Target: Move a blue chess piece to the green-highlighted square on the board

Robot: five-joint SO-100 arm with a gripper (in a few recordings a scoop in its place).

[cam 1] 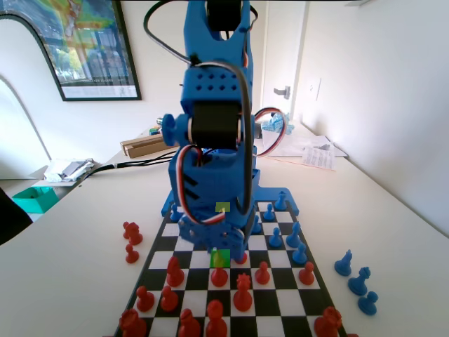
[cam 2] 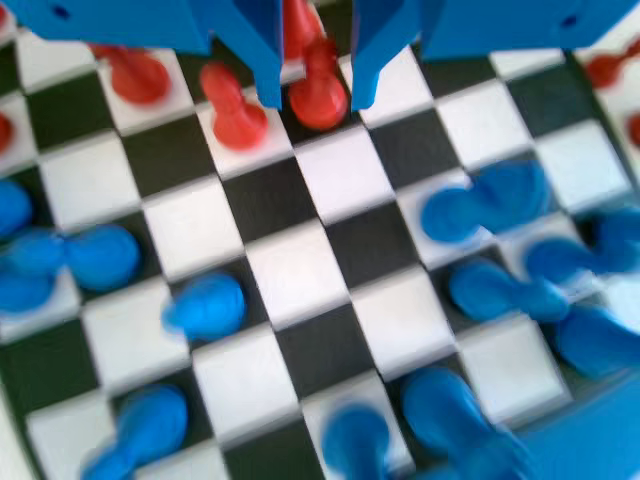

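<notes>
The gripper (cam 2: 312,95) is nearly shut, empty, with a red pawn (cam 2: 318,92) seen between its jaws.

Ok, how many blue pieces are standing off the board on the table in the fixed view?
3, in a row on the table right of the board: far one, middle one, near one. The arm could hide others.

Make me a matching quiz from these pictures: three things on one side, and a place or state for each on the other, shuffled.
1. gripper
2. green-highlighted square
3. three loose blue pieces

A. on the table, right of the board in the fixed view
B. fingers nearly shut
C. lime, beneath the blue arm

Pairs: 1-B, 2-C, 3-A
</notes>
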